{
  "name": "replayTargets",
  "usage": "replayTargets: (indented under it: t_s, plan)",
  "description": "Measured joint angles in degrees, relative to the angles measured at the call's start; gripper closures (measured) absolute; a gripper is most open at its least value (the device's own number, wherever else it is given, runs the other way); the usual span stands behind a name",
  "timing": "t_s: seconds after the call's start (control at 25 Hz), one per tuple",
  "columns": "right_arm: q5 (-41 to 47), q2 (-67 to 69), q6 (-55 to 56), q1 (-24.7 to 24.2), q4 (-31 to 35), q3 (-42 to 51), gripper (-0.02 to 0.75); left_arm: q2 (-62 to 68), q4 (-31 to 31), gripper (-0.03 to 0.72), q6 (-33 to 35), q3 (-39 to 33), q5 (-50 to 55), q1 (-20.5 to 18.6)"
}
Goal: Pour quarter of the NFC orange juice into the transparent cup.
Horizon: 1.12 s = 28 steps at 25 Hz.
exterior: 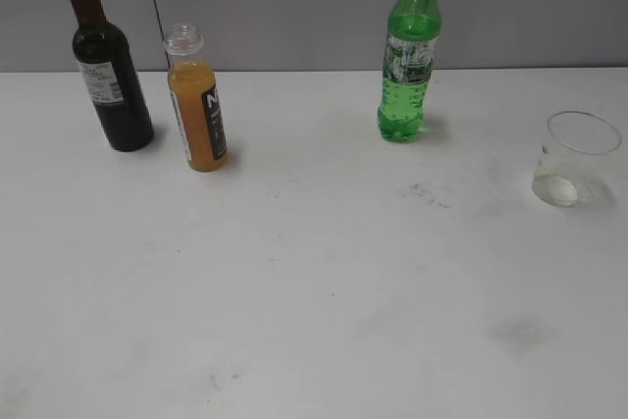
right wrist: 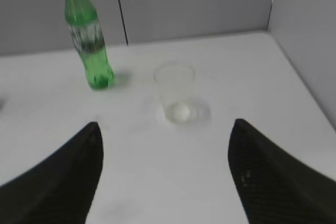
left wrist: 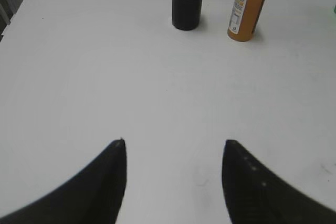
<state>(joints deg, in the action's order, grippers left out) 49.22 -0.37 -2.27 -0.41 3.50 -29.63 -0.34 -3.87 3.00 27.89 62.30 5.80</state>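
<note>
NFC orange juice (exterior: 198,113) upright and uncapped at upper left of the exterior frame, just beside a dark wine bottle (exterior: 108,71), transparent cup (exterior: 577,159) upright at right edge, green soda bottle (exterior: 409,56) upper centre-right, white table (exterior: 314,301), left gripper (left wrist: 174,145) jaws partly open, grasping nothing, right gripper (right wrist: 165,127) jaws likewise released, cup beyond them.

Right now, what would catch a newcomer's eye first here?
Three bottles stand along the back of the white table: a dark wine bottle far left, the uncapped orange juice beside it, a green soda bottle right of centre. A clear cup stands alone far right.
</note>
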Motion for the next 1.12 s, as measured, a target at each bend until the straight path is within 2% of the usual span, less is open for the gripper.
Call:
replayTargets:
  t_s: [0.16,0.36,0.76,0.92,1.12]
  plan:
    - [-16.3,0.1,-0.1,0.0,0.0,3.1,0.167,0.0,0.0,0.245,0.0,0.0,0.0,0.0]
    - [-29.9,4.6,-0.1,0.0,0.0,7.9,0.167,0.0,0.0,0.245,0.0,0.0,0.0,0.0]
    - [-50.4,20.9,0.0,0.0,0.0,9.0,0.167,0.0,0.0,0.245,0.0,0.0,0.0,0.0]
    - [-56.1,28.4,0.0,0.0,0.0,9.0,0.166,0.0,0.0,0.245,0.0,0.0,0.0,0.0]
    - [-60.7,39.4,0.0,0.0,0.0,9.0,0.111,0.0,0.0,0.245,0.0,0.0,0.0,0.0]
